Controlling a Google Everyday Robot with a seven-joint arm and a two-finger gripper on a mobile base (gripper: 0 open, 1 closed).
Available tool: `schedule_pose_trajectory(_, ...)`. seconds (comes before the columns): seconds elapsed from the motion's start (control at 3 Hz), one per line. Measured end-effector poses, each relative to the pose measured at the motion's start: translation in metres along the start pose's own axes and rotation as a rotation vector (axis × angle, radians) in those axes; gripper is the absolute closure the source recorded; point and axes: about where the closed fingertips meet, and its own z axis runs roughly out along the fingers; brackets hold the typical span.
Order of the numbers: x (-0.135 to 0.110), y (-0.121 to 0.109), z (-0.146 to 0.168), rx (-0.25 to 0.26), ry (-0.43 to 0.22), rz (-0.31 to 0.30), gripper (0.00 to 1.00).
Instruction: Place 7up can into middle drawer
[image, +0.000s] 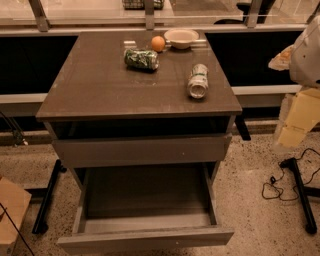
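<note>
7up can (198, 81) silver-white, green markings; middle drawer (145, 240) grey-brown, dark floor; gripper (296, 120) pale yellow, right edge.

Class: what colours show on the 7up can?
7up can: silver-white, green markings; camera view; gripper at right edge.

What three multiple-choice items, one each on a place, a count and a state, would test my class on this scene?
1. Where is the hand? A over the bowl; B in the drawer; C at the view's right edge.
2. How many cans lie on the top? A one; B two; C four.
3. The middle drawer is: A open; B shut; C taken out.

1 C: it hangs right of the top, apart from everything on it.
2 B: the 7up can and a green can, both on their sides.
3 A: it is pulled out, floor showing.
</note>
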Motion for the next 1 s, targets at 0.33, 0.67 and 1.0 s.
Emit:
schedule_pose_trajectory(0.33,0.0,0.0,0.0,0.0,0.0,0.0,0.0)
schedule_pose_trajectory(0.67,-0.021,-0.016,0.017,0.003,-0.1,0.014,0.0)
schedule_pose_trajectory(1.0,-0.059,-0.047,0.045,-0.003,-0.241,0.041,0.0)
